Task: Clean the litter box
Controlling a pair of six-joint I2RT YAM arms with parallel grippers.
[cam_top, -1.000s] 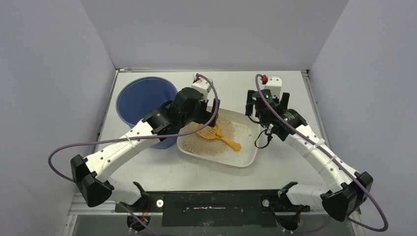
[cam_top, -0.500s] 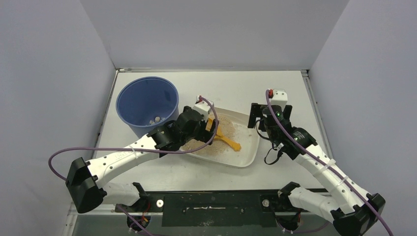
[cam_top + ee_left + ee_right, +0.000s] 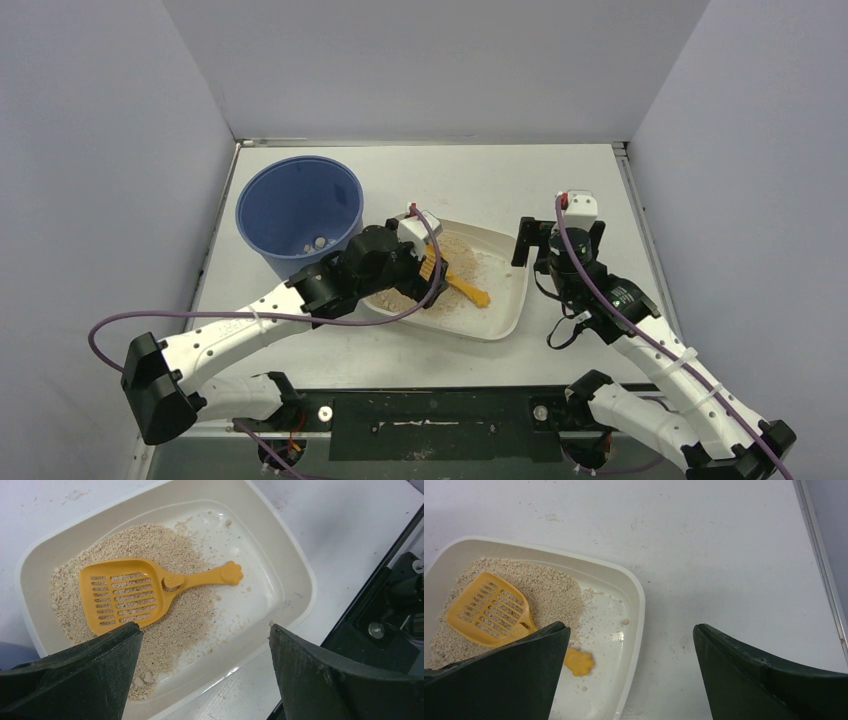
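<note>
Both arms are found drawn back toward the near edge since a second ago, and the blue bucket's mouth, then partly covered by the left arm, is now seen whole. Left gripper (image 3: 205, 635) is held over the litter box (image 3: 505, 315), jaws spread wide, nothing between them. Right gripper (image 3: 631, 635) is held over the tray's right rim and bare table (image 3: 500, 180), likewise spread and empty. Litter box is set mid-table, right of the bucket. Orange scoop (image 3: 125, 597) is laid on the tan granules (image 3: 175, 625) inside.
</note>
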